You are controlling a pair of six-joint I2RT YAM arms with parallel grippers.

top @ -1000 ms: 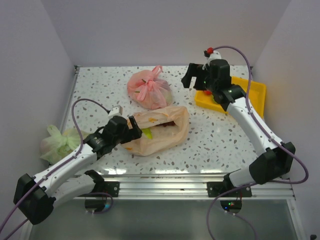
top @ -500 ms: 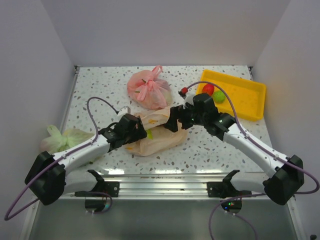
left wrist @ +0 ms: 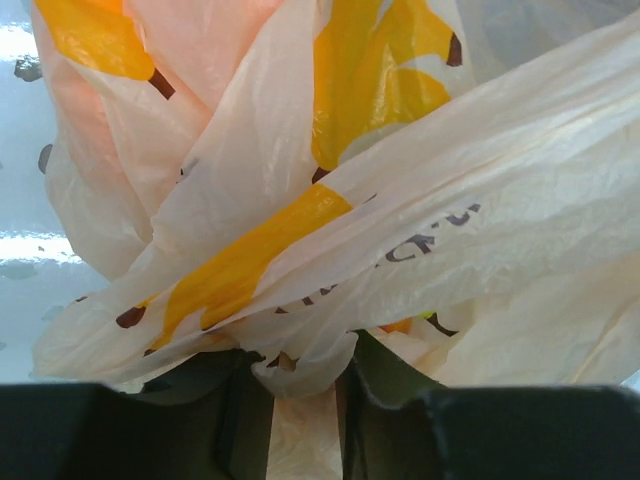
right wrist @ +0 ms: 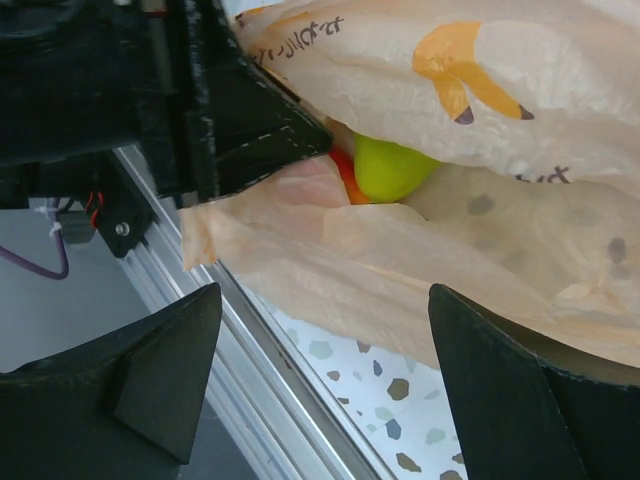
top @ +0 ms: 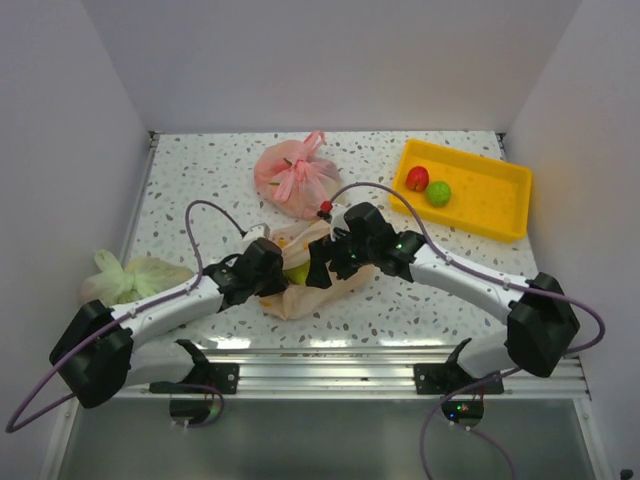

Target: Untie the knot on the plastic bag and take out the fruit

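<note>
Emptying plastic bag | left gripper pinching film | right gripper wide, empty | next: grasp green fruit inside

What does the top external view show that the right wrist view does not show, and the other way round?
Only the top external view shows the pink bag, the pale green bag, and the yellow tray holding a red fruit and a green fruit. Only the right wrist view shows an orange-red piece beside the yellow-green fruit, and the bag's yellow print. Both show the plastic bag, that yellow-green fruit in its mouth, the left gripper at its edge and the open right gripper.
</note>
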